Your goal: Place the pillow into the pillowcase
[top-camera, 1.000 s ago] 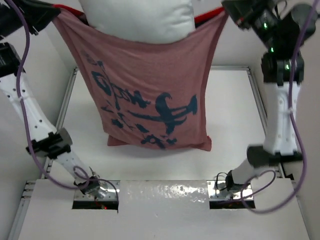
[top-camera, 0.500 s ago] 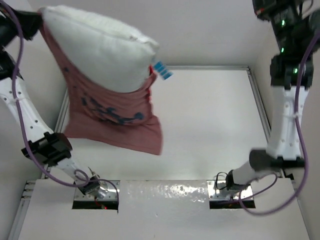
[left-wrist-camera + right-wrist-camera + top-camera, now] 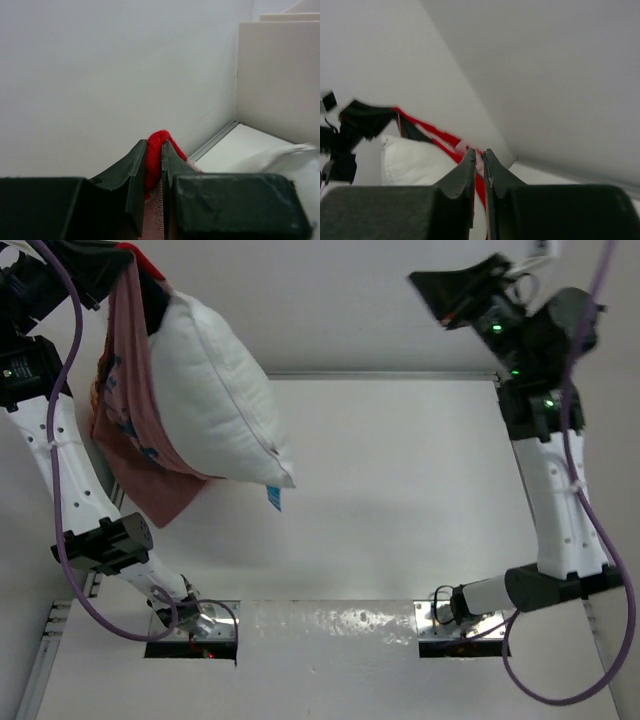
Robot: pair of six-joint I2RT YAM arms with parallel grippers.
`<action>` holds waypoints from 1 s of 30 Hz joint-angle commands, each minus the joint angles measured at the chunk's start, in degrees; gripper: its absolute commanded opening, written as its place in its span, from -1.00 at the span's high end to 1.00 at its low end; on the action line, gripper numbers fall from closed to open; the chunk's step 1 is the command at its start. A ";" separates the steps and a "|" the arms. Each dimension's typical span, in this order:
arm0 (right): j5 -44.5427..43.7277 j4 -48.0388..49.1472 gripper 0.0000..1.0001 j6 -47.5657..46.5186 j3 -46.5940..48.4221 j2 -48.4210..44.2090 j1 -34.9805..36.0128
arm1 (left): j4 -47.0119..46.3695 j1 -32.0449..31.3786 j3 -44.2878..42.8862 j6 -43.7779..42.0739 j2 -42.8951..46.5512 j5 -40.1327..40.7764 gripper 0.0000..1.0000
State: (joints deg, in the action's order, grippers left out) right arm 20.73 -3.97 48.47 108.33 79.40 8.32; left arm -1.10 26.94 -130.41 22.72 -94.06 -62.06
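The white pillow hangs at the upper left, partly inside the red-orange pillowcase; most of the pillow shows outside the cloth. My left gripper is raised at the top left, shut on the pillowcase's red edge. That one corner carries cloth and pillow. In the left wrist view the pillow is a white blur at the right. My right gripper is up at the top right, far from the cloth, its jaws shut with nothing between them. From the right wrist view the pillow and pillowcase lie far off.
White walls close in the table on the left, back and right. A metal rail runs along the back edge. A blue tag dangles from the pillow's low corner. Both arm bases sit at the near edge.
The pillowcase's right corner has left my right gripper. Cloth and pillow have swung left and now hang from the left gripper alone. The right arm has turned back inward.
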 commanded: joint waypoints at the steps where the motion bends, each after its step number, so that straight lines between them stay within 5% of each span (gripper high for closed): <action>1: 6.85 -11.28 0.68 -12.85 4.06 8.13 8.28 | -3.91 -0.57 -4.33 -2.32 1.68 4.90 1.00; 3: 11.60 -16.57 0.38 -13.40 5.31 10.59 10.48 | -2.86 -0.57 -3.54 -5.05 2.82 9.30 1.00; 6: 10.30 -17.84 0.05 -16.12 -4.85 7.46 13.03 | 3.45 -0.57 -6.26 -8.47 2.13 12.22 1.00; 8: 6.54 -14.16 -0.11 -16.92 -18.11 4.21 13.65 | 4.44 -0.57 -6.09 -9.10 2.13 12.58 1.00; 10: 3.72 -6.60 -0.54 -16.91 -30.64 -0.61 13.66 | 3.66 -0.48 -6.26 -7.96 1.60 12.40 1.00; 15: 6.67 2.98 -0.91 -13.33 -40.74 -0.57 14.35 | -1.26 -0.48 -7.58 -3.21 -0.07 10.74 1.00; 21: 2.14 10.01 -0.82 -13.05 -40.22 3.30 23.49 | 0.84 -0.48 -9.16 -4.70 -0.60 10.91 1.00; 26: 3.52 17.23 -0.24 -8.48 -39.52 10.06 27.71 | 4.18 -0.48 -9.07 -6.72 -0.60 11.35 1.00; 30: 5.72 23.63 -0.14 -4.53 -39.60 12.97 30.44 | 4.88 -0.48 -9.34 -7.34 -0.77 11.35 1.00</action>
State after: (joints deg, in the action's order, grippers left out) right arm 24.75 10.37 40.25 67.31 91.77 37.39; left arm 7.57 26.00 -136.51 16.58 -96.25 -54.08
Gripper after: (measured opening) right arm 0.576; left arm 0.116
